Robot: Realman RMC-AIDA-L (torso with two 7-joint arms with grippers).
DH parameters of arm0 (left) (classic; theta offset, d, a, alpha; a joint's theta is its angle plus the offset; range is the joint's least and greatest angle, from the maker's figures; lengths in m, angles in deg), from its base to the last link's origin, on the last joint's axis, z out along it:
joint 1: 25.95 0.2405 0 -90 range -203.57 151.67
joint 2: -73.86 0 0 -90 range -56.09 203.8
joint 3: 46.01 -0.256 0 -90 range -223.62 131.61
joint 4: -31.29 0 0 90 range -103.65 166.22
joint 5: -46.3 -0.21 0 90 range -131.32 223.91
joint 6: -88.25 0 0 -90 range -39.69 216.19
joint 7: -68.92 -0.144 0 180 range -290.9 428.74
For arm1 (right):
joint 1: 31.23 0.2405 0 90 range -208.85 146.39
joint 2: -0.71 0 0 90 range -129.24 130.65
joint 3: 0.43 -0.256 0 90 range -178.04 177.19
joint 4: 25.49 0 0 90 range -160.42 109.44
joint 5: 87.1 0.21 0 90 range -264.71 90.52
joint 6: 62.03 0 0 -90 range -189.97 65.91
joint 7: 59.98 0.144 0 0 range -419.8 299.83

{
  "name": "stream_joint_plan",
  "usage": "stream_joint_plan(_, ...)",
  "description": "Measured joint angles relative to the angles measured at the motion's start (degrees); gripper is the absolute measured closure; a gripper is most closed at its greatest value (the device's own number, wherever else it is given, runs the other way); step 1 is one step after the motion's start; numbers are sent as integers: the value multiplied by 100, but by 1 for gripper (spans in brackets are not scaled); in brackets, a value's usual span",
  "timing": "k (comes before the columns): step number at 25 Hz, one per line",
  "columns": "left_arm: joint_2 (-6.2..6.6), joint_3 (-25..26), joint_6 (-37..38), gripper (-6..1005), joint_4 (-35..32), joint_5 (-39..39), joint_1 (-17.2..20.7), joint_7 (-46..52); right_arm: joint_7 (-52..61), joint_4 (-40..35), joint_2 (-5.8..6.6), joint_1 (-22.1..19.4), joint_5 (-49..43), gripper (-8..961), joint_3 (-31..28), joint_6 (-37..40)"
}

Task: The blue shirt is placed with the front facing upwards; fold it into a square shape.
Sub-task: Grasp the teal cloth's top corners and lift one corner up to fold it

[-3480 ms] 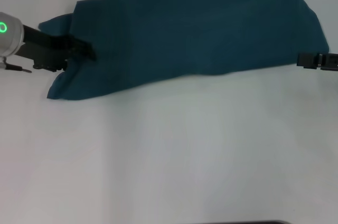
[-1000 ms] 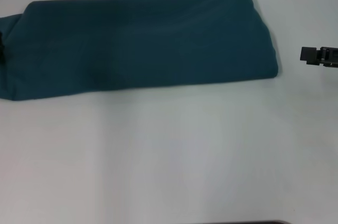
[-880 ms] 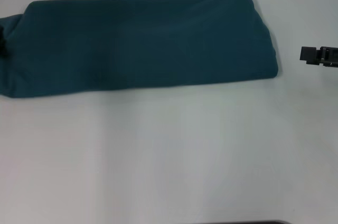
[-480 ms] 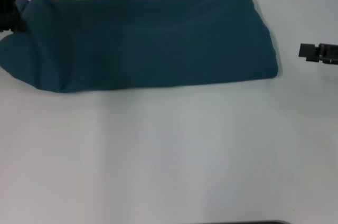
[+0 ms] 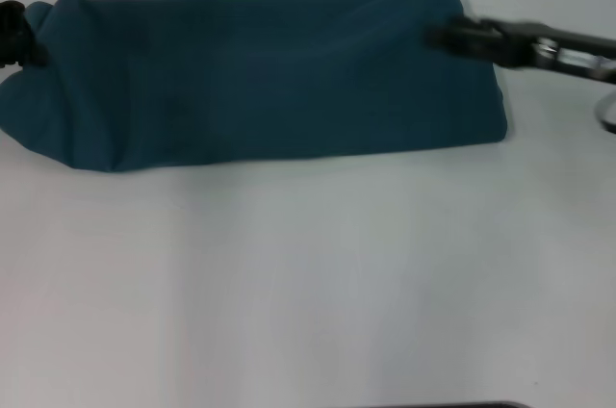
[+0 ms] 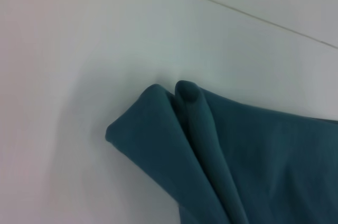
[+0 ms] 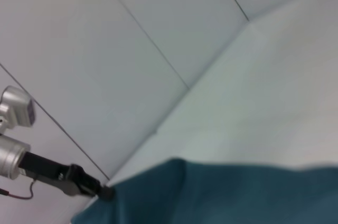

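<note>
Blue shirt (image 5: pixel 269 76) lay on white table (image 5: pixel 308 283) as long band, folded lengthwise. Right gripper (image 5: pixel 445 35), half second earlier parked well off shirt's right end, had swung in over far right corner; grip state: cannot tell. Left gripper (image 5: pixel 12 33) pinched left end, which had bunched and lifted. Judgement: crosswise fold toward square was starting

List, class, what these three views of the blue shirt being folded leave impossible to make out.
- Left pincer: cut off by the head view's edge; its grip is unclear.
- Right pincer: blurred over the blue shirt; opening unreadable.
- Shirt's front: folded inward, hidden in all views.
- Shirt's far end: cut off in the left wrist view.
</note>
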Motion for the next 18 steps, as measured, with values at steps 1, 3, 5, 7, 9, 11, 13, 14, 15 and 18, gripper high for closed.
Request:
stream_joint_plan(1, -4, 0, -5, 972, 0, 10, 1, -13, -301, 104, -83, 78, 149, 73, -11, -156)
stream_joint_plan(3, -19, 1, 8, 972, -1, 137, 7, -89, -964, 561, -168, 229, 617, 120, -12, -563)
stream_joint_plan(5, -16, 0, 57, 972, 7, 326, 7, -170, -1573, 1185, -162, 397, 1088, 168, 13, -1050)
stream_joint_plan(7, 1, -1, 105, 971, 32, 418, 4, -229, -2125, 1634, -158, 586, 1308, 212, 18, -1466)
stream_joint_plan(9, 17, -2, 157, 971, 57, 438, -14, -255, -2568, 1931, -185, 764, 1340, 255, 21, -1725)
stream_joint_plan(11, 41, 0, 255, 971, 97, 454, -32, -287, -2955, 2236, -202, 938, 1352, 299, -2, -1847)
stream_joint_plan(13, 64, 58, 415, 971, 150, 547, -33, -370, -3346, 2596, -206, 1098, 1436, 343, -41, -1956)
stream_joint_plan(14, 74, 97, 493, 971, 176, 619, -34, -416, -3502, 2727, -211, 1153, 1513, 364, -48, -2008)
stream_joint_plan(15, 84, 166, 593, 971, 207, 754, -34, -473, -3664, 2878, -222, 1215, 1589, 386, -53, -2066)
stream_joint_plan(18, 119, 337, 872, 971, 327, 1206, -34, -600, -4032, 3153, -245, 1350, 1704, 497, -48, -2186)
